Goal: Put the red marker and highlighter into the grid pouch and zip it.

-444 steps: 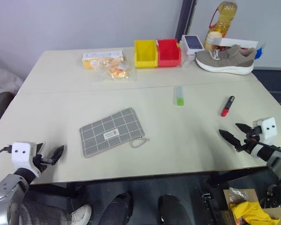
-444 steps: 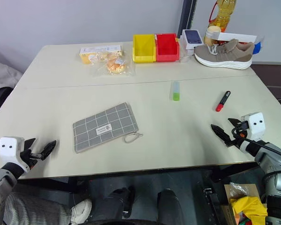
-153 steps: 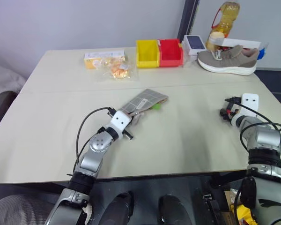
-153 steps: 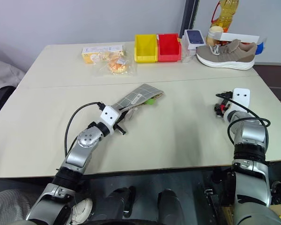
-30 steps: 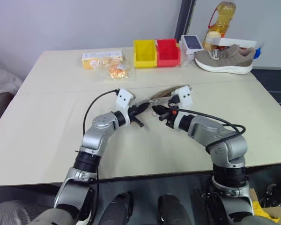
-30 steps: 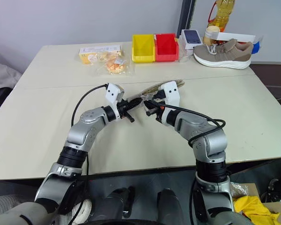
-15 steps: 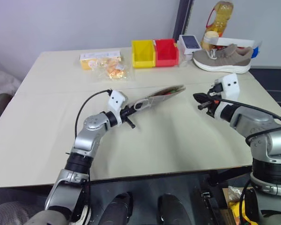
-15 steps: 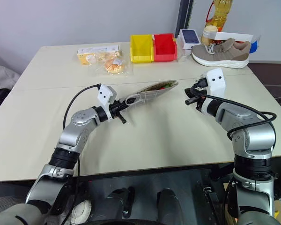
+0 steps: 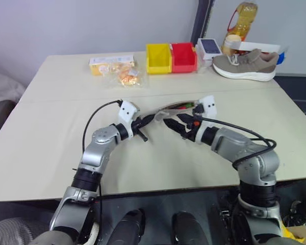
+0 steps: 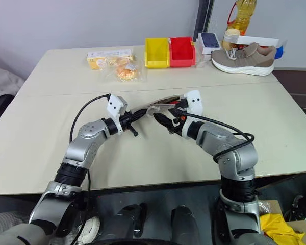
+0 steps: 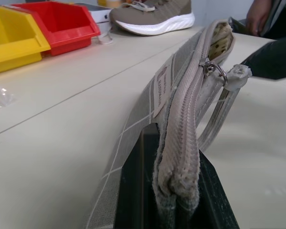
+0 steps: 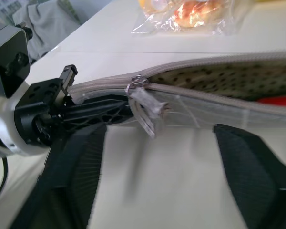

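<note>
The grid pouch (image 9: 177, 107) hangs tilted above the table's middle, its zipper partly open. My left gripper (image 9: 144, 122) is shut on the pouch's near end (image 11: 178, 157). Red shows inside the open mouth, the red marker (image 12: 282, 100). The highlighter's green end shows there too. My right gripper (image 9: 171, 122) is open just in front of the pouch. In the right wrist view the zipper slider (image 12: 136, 86) and its cord pull (image 12: 148, 112) hang between the spread fingers (image 12: 81, 171), untouched.
At the table's back stand a yellow bin (image 9: 158, 57) and a red bin (image 9: 184, 56), with a snack bag (image 9: 125, 76) to their left. A grey shoe (image 9: 246, 64), a small box (image 9: 210, 47) and a bottle (image 9: 242, 18) lie back right. A person's hand (image 11: 257, 16) shows beyond.
My right gripper, shut at the pouch a second ago, swung out to the right, then returned to the zipper pull and is now open. The left gripper keeps its hold.
</note>
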`<state>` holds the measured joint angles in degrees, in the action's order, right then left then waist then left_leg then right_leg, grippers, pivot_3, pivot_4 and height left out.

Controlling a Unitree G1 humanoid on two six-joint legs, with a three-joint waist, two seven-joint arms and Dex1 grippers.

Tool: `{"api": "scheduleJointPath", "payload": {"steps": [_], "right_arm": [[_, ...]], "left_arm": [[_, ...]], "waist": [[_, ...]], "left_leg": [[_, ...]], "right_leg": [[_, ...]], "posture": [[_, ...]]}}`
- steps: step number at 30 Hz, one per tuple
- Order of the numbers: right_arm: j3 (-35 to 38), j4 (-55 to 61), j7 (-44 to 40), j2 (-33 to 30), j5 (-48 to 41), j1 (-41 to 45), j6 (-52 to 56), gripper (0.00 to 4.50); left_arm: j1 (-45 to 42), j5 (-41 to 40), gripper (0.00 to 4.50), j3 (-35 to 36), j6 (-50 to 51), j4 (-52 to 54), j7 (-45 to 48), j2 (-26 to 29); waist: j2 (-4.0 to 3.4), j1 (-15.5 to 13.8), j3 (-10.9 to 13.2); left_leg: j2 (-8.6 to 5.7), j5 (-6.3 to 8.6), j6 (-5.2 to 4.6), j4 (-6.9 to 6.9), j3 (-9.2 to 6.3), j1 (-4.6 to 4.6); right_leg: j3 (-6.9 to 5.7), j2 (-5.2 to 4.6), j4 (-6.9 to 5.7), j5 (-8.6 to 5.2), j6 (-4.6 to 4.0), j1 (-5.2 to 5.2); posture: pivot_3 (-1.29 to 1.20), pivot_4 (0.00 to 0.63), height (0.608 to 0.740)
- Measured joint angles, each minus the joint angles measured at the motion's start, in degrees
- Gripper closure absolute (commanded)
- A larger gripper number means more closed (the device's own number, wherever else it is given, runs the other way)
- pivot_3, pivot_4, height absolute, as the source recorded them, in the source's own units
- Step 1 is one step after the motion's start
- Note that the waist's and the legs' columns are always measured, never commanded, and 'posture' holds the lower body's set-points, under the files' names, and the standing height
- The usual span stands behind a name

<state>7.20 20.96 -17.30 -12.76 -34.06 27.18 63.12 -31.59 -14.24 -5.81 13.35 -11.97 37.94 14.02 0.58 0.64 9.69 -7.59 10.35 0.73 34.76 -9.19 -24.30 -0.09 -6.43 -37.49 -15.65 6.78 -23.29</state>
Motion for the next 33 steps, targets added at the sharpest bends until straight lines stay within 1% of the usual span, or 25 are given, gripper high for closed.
{"api": "scheduleJointPath", "payload": {"steps": [4,7,10,12,15,16,20,25,27,30,33], "right_arm": [[-0.6,-2.0,3.2,4.2,0.2,0.0,-0.1,1.01],[-1.1,-3.4,4.5,5.4,0.7,0.4,-0.6,1.01],[-1.5,-5.1,5.7,7.1,1.7,1.4,-2.2,1.74],[-1.9,-5.9,6.4,7.7,2.1,1.6,-2.9,2.73],[-2.4,-7.4,7.4,8.1,3.6,1.9,-4.8,4.34],[-2.5,-7.7,7.5,8.1,3.9,1.9,-5.3,4.43],[-2.7,-7.8,7.9,8.0,4.7,1.9,-6.8,4.43],[-4.1,-7.8,7.9,6.0,6.9,1.9,-7.5,4.43],[-5.3,-7.3,7.9,3.6,8.6,1.9,-7.8,4.43],[-7.1,-6.2,8.0,-2.1,12.5,1.9,-8.3,4.43],[-7.4,-5.9,8.1,-4.8,14.9,1.9,-8.7,4.43]], "left_arm": [[0.0,0.0,4.50,0.0,0.2,0.0,-0.4,-0.3],[0.0,0.0,4.50,0.0,0.2,-0.1,-0.4,-0.5],[-0.1,0.0,4.50,0.0,0.3,-0.2,-0.4,-0.7],[-0.1,0.0,4.50,-0.1,0.4,-0.2,-0.4,-0.9],[-0.1,0.0,4.50,-0.1,0.5,-0.2,-0.4,-0.9],[-0.1,0.0,4.50,-0.1,0.8,-0.2,-0.4,-0.9],[-0.1,0.0,4.50,-0.1,0.9,-0.2,-0.5,-1.0],[-0.1,0.0,4.50,-0.1,0.9,-0.1,-0.7,-1.0],[-0.1,0.0,4.50,-0.1,0.9,-0.1,-0.7,-1.0],[0.1,0.0,4.50,-0.1,0.9,0.0,-0.7,-0.6],[0.1,0.1,4.50,-0.1,0.9,0.0,-0.8,-0.5]], "waist": [[-0.01,0.1,0.0],[-0.01,0.1,0.0],[-0.01,0.2,0.0],[-0.01,0.2,0.0],[-0.01,0.1,0.0],[-0.01,0.1,0.0],[-0.02,0.2,0.0],[-0.02,0.2,0.0],[-0.02,0.1,0.0],[-0.02,0.1,0.0],[-0.02,0.2,0.0]], "left_leg": [[0.01,0.00,0.00,-0.03,-0.01,0.00],[0.00,0.00,0.00,-0.02,-0.01,0.00],[0.00,0.00,0.00,-0.03,-0.01,0.00],[0.00,0.00,0.00,-0.03,-0.01,0.00],[-0.01,0.00,0.00,-0.02,-0.01,0.00],[-0.01,0.00,0.00,-0.02,-0.01,0.00],[-0.01,0.00,0.00,-0.03,-0.01,0.00],[-0.01,0.00,0.00,-0.03,-0.01,0.00],[-0.01,0.00,0.00,-0.03,0.00,0.00],[-0.03,0.00,0.00,-0.03,0.00,-0.02],[-0.01,0.00,0.00,-0.05,0.00,-0.02]], "right_leg": [[0.00,0.02,-0.01,0.00,0.00,-0.04],[0.00,0.04,-0.01,0.00,0.00,-0.04],[0.00,0.06,-0.01,0.00,0.00,-0.04],[0.00,0.06,-0.01,0.00,0.00,-0.04],[0.00,0.06,-0.01,0.00,0.00,-0.04],[0.00,0.06,-0.01,0.00,0.00,-0.04],[0.00,0.06,-0.02,0.00,0.00,-0.05],[0.00,0.06,-0.02,0.00,0.00,-0.05],[0.00,0.06,-0.02,0.00,0.00,-0.04],[0.00,0.04,-0.02,0.00,0.01,-0.05],[0.00,0.04,-0.02,0.00,0.01,-0.07]], "posture": [[0.00,0.150,0.740],[0.00,0.150,0.740],[0.00,0.150,0.740],[0.00,0.150,0.740],[0.00,0.150,0.740],[0.00,0.150,0.740],[0.00,0.150,0.740],[0.00,0.150,0.740],[0.00,0.150,0.740],[0.00,0.150,0.740],[0.00,0.150,0.740]]}}
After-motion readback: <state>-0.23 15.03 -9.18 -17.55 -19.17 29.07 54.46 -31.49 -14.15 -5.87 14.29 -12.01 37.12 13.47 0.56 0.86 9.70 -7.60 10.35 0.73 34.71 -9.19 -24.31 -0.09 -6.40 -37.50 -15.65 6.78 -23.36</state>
